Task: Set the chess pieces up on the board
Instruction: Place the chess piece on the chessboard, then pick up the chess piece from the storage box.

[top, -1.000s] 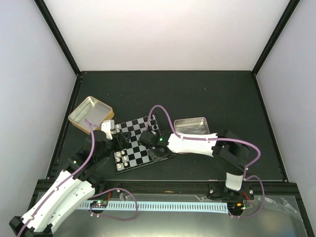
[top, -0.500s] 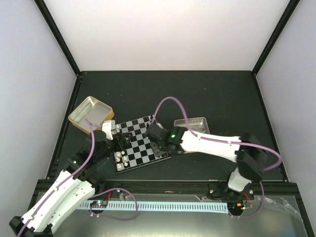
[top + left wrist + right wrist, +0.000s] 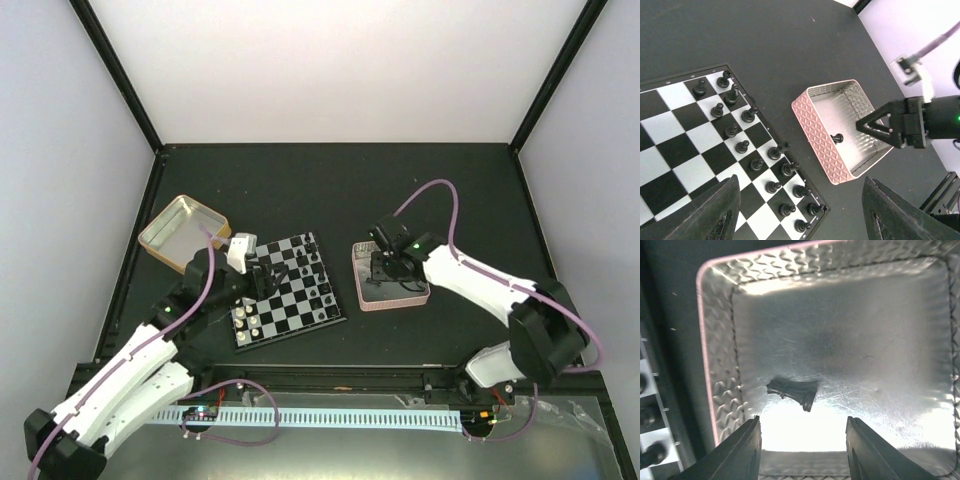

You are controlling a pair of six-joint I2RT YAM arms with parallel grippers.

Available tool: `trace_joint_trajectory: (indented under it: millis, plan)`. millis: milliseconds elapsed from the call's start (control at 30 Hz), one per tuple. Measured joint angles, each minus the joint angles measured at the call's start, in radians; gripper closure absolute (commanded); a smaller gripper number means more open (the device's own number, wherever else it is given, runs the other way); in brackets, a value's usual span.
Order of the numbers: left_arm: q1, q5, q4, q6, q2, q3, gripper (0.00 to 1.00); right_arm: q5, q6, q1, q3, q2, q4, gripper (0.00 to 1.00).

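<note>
My right jaws stand open and empty, straight above one black piece (image 3: 792,391) that lies on its side on the floor of the pink-rimmed tin (image 3: 705,340), just right of the board (image 3: 285,305). I judge this piece very light, hard and glossy, so it may slip or roll. I would close across its narrow waist, not on the round head. The thin tin could slide on the worktop (image 3: 400,190) if I touch its wall. My left jaws are also open, holding nothing, above the board. The other black pieces (image 3: 756,163) stand in two rows along its right edge, and some white ones (image 3: 248,325) at its near left corner.
</note>
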Motion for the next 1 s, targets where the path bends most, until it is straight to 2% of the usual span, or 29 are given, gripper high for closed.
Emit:
trace_joint_trajectory:
  millis: [133, 400, 767, 867, 1000]
  plan:
    - [0.0, 0.025, 0.075, 0.029, 0.088, 0.01, 0.32, -0.027, -0.104, -0.016, 0.017, 0.105, 0.0, 0.53]
    - [0.0, 0.039, 0.127, 0.072, 0.206, 0.06, 0.32, -0.014, -0.286, -0.016, 0.093, 0.269, -0.04, 0.54]
    - [0.0, 0.038, 0.149, 0.091, 0.255, 0.071, 0.32, -0.013, -0.368, -0.017, 0.123, 0.36, -0.051, 0.69]
    - [0.0, 0.038, 0.149, 0.093, 0.268, 0.082, 0.32, -0.012, -0.369, -0.016, 0.123, 0.361, -0.047, 0.69]
    - [0.0, 0.038, 0.149, 0.095, 0.269, 0.085, 0.32, -0.012, -0.361, -0.017, 0.122, 0.361, -0.045, 0.6]
